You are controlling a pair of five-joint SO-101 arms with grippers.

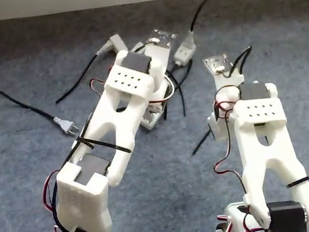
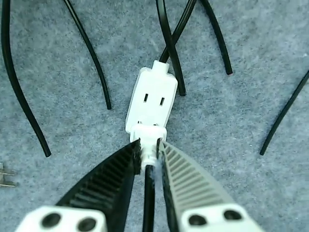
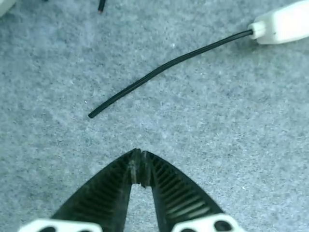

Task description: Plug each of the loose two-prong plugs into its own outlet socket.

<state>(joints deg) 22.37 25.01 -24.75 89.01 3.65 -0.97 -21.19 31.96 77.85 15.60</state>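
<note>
Plug (image 1: 68, 127) one lies loose on the grey, felt-like carpet (image 3: 227, 125), well out to the side of the left arm, its two thin metal prongs bare and a black cord trailing off. The left gripper (image 2: 148, 151) has its ribbed fingers, one black and one pale grey, pinched on a small white plug (image 2: 147, 131) whose black cord runs back between them. Straight ahead of the tips, that plug butts against the end of a rounded, glossy white socket block (image 2: 151, 96), which shows two narrow slots on its upper face. Thin black cords (image 2: 91, 53) fan out beyond the block. The right gripper (image 3: 141, 168) has its black toothed fingers pressed together on nothing. Ahead of it a black cord (image 3: 169, 65) curves across the carpet to a white socket (image 3: 285, 23).
</note>
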